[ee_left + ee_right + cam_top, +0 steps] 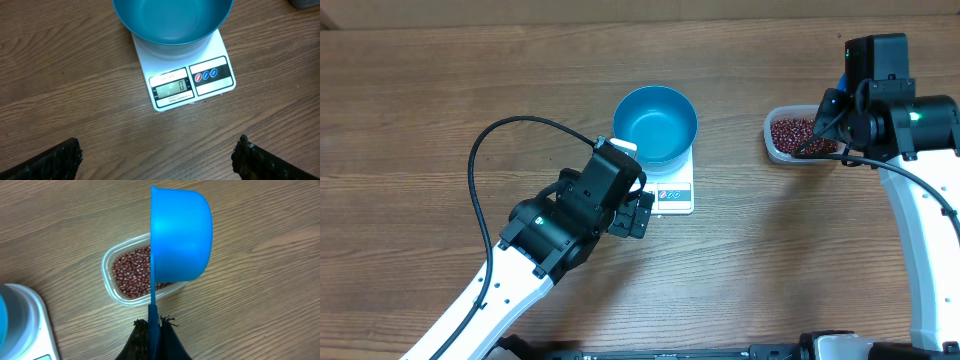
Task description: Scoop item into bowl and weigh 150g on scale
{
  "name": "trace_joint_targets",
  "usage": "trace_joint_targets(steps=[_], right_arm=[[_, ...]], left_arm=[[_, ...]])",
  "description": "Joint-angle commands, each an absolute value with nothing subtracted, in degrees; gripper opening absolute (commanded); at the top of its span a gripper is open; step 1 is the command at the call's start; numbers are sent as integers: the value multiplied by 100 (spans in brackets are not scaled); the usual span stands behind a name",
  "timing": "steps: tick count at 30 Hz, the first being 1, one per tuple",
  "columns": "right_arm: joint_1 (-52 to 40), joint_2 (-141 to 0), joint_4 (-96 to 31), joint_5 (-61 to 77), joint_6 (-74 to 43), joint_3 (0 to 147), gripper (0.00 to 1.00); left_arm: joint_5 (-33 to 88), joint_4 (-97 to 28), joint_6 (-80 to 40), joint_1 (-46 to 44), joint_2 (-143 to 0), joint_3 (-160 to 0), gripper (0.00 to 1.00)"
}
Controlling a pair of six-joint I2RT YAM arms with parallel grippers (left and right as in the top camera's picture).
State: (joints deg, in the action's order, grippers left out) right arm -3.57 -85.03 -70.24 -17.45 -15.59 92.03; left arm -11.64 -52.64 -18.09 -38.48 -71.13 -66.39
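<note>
The empty blue bowl (655,123) stands on the white scale (677,196); in the left wrist view the bowl (172,22) sits at the top and the scale (210,87) shows 0 on its display. My left gripper (159,149) hovers open over bare wood just in front of the scale, holding nothing. The beans (131,272) fill a clear tub (106,275) at the right. My right gripper (156,326) is shut on the handle of a small blue scoop (180,235), which is turned on its side above the tub. The scoop's inside is hidden.
The tub (772,146) lies to the right of the scale, partly under the right arm (885,105). A black cable (478,150) loops out from the left arm. A corner of the scale (25,325) shows at the lower left of the right wrist view.
</note>
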Motion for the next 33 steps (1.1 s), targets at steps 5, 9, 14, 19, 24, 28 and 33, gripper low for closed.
trace_joint_targets(steps=[5, 9, 14, 19, 24, 28, 33], right_arm=[[-368, -8484, -6971, -1975, -1673, 9424, 4], [-370, -8519, -6912, -2338, -1664, 9421, 4], [-419, -8888, -7052, -2432, -1492, 9421, 4], [-742, -9452, -7081, -2580, -1466, 9421, 4], [-941, -9904, -7214, -2812, -1450, 9421, 4], [-980, -10060, -7199, -2832, -1452, 9421, 4], [-980, -10353, -7175, -2851, -1452, 9421, 4]], left_arm=[[-1201, -5247, -1824, -3817, -7039, -6766, 100], [-1199, -5247, -1824, -3817, -7039, -6766, 100], [-1199, -5247, -1824, -3817, -7037, -6766, 100], [-1199, -5247, -1824, -3817, -7039, -6766, 100], [-1201, -5245, -1824, -3817, -7039, -6766, 100], [-1201, -5247, -1824, -3817, -7037, -6766, 100], [-1199, -5247, -1824, -3817, -7039, -6766, 100]])
